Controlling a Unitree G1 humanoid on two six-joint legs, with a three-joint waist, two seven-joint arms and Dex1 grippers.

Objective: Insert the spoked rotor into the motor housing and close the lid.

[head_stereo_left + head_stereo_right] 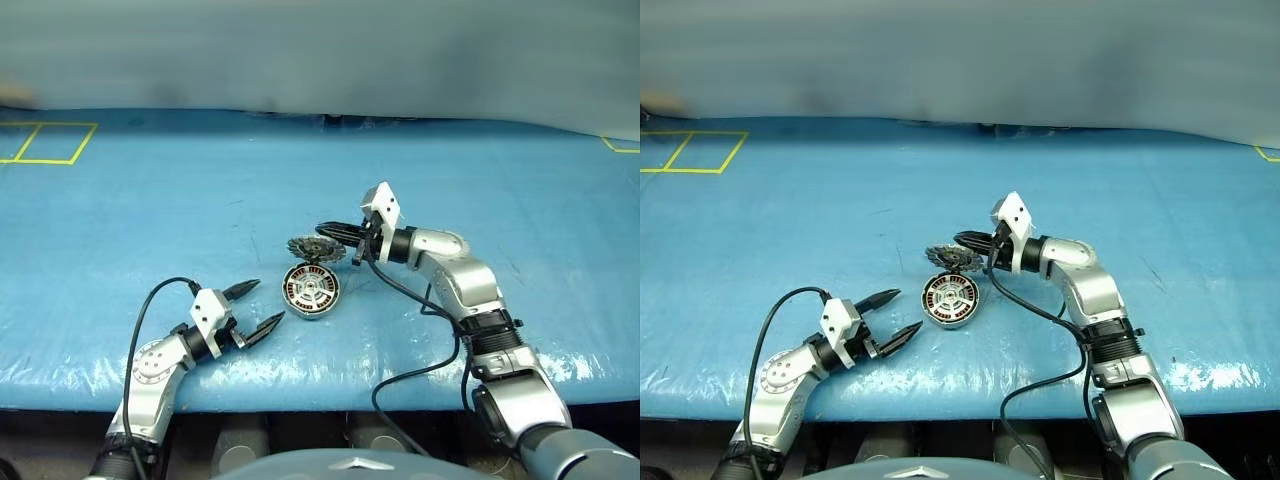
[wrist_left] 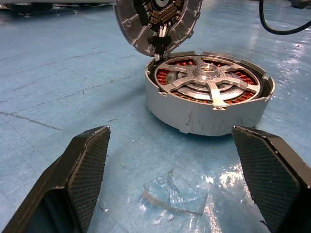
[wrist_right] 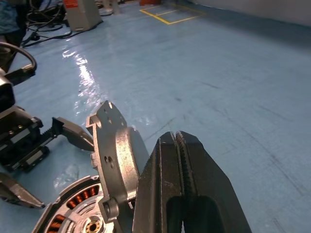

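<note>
Spoked rotor (image 2: 210, 80) is seen already seated in the motor housing (image 2: 208, 114), its pale spokes lying flat over the copper windings; the housing rests on the blue counter (image 1: 150, 210) near its front edge, between the two arms; insertion is judged done, w/ only the closing left. The lid (image 3: 116, 162) is joined to the housing's far rim and stands tipped up, its segmented inner face turned toward the rotor; the right end effector (image 1: 340, 234) is the nearer one, placed just behind the lid on its plain outer side and pointing across toward the robot's left, so the lid lies between it and the housing; whether contact is made cannot be told. Its fingers are pressed together, w/ nothing pinched. The next move is judged to be a push on the lid's back, forward and down onto the housing. The left end effector (image 1: 254, 309) is held low over the counter, just beside the housing on its left; fingers are spread wide, nothing gripped, aimed at the housing's wall.
</note>
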